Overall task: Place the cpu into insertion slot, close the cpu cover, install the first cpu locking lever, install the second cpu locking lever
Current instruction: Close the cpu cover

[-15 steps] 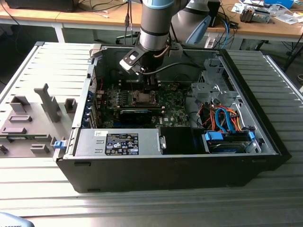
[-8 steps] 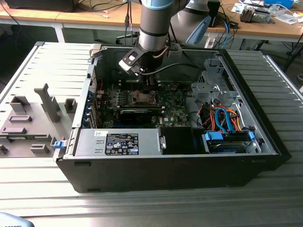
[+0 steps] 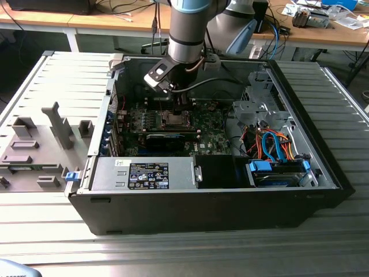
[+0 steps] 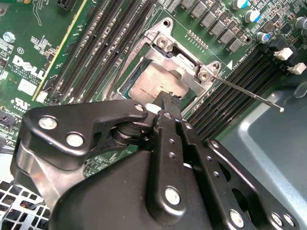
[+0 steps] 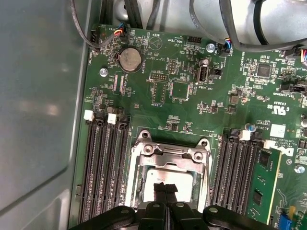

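Jaws closed, empty, tips just over the cpu (image 5: pixel 180 181) seated in the insertion slot (image 5: pixel 140 182) under the lowered cpu cover (image 5: pixel 168 152), 1 o'clock of the power supply (image 3: pixel 147 173) in the exterior view; likely risk: tips slip off the thin, seemingly unlatched locking lever (image 4: pixel 249 93) and gouge the memory slots (image 5: pixel 103 167).

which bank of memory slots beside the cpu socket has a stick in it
The bank away from the grey case wall: a green module stands in its outermost slot, while the other bank has only bare slots.
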{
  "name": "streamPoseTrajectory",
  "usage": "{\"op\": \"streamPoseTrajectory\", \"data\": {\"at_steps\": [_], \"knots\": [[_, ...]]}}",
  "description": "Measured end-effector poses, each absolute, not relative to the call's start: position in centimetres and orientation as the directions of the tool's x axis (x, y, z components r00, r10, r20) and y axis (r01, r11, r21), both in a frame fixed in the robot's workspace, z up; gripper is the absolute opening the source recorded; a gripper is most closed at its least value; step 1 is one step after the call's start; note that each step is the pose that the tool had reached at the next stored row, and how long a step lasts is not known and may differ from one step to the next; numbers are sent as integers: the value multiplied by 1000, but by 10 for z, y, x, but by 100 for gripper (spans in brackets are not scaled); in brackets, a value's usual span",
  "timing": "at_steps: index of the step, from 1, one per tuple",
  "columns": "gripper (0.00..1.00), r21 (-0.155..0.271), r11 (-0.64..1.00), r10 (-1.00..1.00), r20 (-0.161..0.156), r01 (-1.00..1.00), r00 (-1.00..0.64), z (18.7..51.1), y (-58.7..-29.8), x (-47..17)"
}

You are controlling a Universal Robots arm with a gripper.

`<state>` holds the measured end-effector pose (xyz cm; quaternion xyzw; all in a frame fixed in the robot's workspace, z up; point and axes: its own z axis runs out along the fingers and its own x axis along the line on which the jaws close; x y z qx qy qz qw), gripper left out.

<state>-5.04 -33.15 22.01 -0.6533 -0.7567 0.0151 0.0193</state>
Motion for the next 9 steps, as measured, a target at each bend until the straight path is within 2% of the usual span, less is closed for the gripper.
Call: {"op": "streamPoseTrajectory", "data": {"at_steps": [9], "knots": [[11,-48,146,989,9,988,-146,218,-331,-51]]}}
